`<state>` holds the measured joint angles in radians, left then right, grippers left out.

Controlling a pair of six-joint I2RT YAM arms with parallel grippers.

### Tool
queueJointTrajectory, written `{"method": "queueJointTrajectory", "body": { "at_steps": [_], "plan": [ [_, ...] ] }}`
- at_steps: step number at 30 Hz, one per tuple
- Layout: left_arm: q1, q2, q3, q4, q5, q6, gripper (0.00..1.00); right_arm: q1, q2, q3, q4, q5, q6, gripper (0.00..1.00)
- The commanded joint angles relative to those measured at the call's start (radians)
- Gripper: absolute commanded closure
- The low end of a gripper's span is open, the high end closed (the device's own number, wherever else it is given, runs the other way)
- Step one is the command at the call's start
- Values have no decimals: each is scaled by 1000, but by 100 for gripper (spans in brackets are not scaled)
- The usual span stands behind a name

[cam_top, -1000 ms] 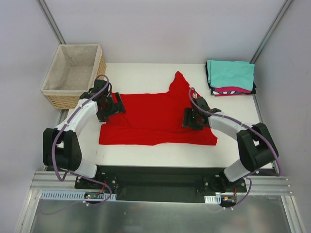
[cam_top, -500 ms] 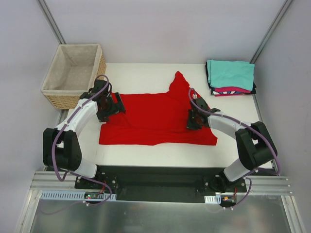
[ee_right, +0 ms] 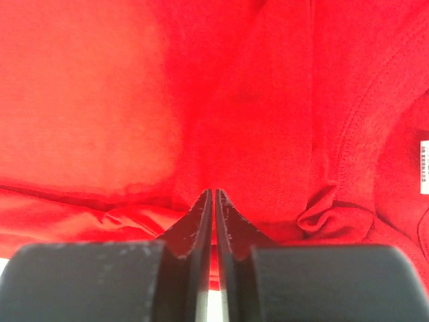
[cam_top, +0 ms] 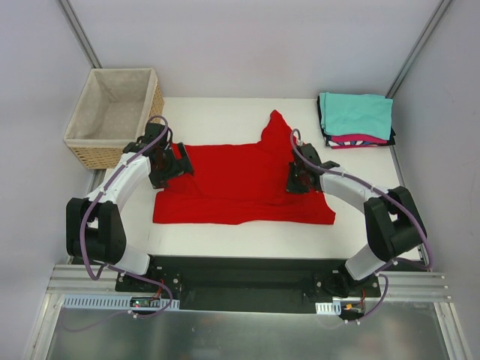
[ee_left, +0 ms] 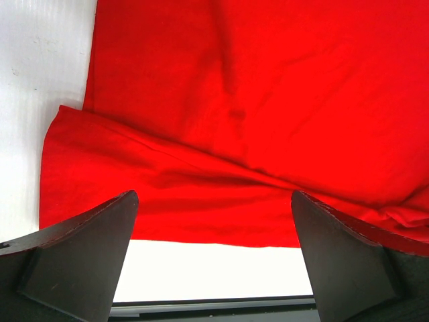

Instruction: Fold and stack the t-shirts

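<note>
Right gripper is down on the red t-shirt, and this looks like the grab for a fold. To do it well, I'd say it needs a real bite of cloth at that right end, beside the neckline with its white label. It should take one layer and not the rumpled bunch next to it, then lift low and carry across so the shirt doesn't drag.

Its jaws are pressed together, only a sliver of a gap, tips right at the fabric. Whether a fold is actually caught between them, I can't tell.

Over at the shirt's left edge, the left gripper hangs spread wide above a creased hem, holding nothing and touching nothing. My call: it should take the matching edge so both ends rise together.

From above, the red t-shirt lies spread flat between the two arms. Beyond its right end sits the folded stack, teal t-shirt on top, magenta t-shirt peeking under it. Off its left end stands the wicker basket.
</note>
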<state>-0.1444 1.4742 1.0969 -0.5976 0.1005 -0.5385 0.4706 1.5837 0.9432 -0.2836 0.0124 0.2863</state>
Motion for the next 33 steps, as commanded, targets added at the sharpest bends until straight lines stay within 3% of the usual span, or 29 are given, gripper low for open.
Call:
{"method": "queueJointTrajectory", "body": {
  "at_steps": [1, 6, 8, 9, 10, 13, 33],
  "plan": [
    [-4, 0, -3, -14, 4, 6, 1, 20, 9, 57, -37, 7, -1, 87],
    [-4, 1, -3, -14, 8, 6, 1, 22, -20, 37, -66, 40, -4, 82],
    [-4, 0, -2, -14, 10, 6, 1, 22, -48, 3, -69, 66, -7, 75],
    [-4, 0, -2, -16, 11, 6, 1, 23, -63, -7, -72, 76, -6, 68],
    [-4, 0, -2, -14, 13, 6, 1, 22, -89, -18, -74, 86, -4, 53],
    [-4, 1, -3, -14, 15, 6, 1, 22, -137, -60, -77, 121, -3, 40],
    [-6, 0, -8, -16, 4, 6, 1, 22, -105, -139, 1, 101, 16, 43]
  ]
}}
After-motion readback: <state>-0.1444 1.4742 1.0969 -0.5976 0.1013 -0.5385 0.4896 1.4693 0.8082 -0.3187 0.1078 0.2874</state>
